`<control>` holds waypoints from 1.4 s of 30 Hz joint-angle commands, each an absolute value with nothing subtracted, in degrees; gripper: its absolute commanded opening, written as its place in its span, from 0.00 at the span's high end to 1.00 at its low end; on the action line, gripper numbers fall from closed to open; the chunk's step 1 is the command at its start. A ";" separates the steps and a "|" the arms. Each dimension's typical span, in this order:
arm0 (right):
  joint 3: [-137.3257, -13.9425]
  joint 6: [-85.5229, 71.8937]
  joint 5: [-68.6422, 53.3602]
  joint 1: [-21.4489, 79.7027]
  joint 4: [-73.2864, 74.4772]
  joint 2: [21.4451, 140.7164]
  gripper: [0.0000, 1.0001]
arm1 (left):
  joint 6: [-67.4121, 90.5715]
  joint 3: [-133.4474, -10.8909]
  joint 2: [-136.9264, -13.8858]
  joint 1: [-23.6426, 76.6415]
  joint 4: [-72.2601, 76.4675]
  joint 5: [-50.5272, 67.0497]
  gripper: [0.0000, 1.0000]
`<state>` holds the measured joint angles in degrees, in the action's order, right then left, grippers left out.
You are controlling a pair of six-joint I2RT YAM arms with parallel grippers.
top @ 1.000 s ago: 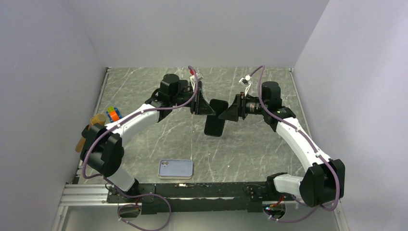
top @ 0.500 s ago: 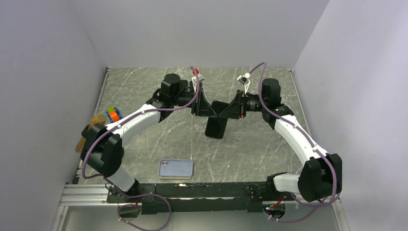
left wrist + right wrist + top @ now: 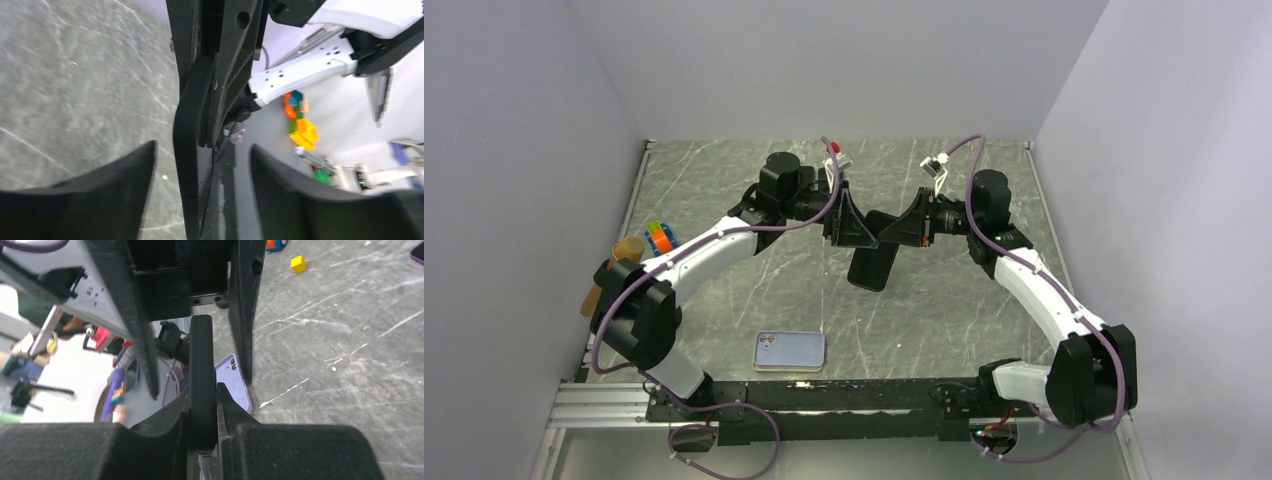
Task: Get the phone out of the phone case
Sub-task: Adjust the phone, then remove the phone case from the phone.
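A black phone case (image 3: 872,265) hangs upright in the air over the middle of the table, held by its top end. My right gripper (image 3: 890,232) is shut on it. In the right wrist view both pads press the edge-on case (image 3: 201,355) inside the right gripper (image 3: 202,407). My left gripper (image 3: 864,234) faces it from the other side and is open. In the left wrist view the case (image 3: 187,150) stands between the fingers (image 3: 125,195) with a gap on each side. A dark glossy face shows beside the case's rim; I cannot tell whether that is the phone.
A lavender phone-shaped slab (image 3: 789,350) with camera holes lies flat near the front edge, also visible as the lavender slab (image 3: 234,382) under the case. A multicoloured cube (image 3: 660,236) and an orange cup (image 3: 620,252) sit at the left edge. A yellow block (image 3: 298,263) lies farther off.
The right gripper moved in and shut on the case's top. The left gripper, shut on the case before, has opened. The case hangs slightly lower and more tilted.
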<state>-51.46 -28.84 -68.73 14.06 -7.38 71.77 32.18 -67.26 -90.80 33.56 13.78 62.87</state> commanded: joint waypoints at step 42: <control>-43.71 -76.53 -60.17 13.94 -60.30 68.37 1.00 | 39.72 -53.05 -63.80 33.77 13.36 46.73 0.85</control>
<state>-43.33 -73.23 -58.50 13.76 -51.64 69.45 38.74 -51.40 -63.72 34.00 7.38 43.51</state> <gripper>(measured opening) 0.193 0.284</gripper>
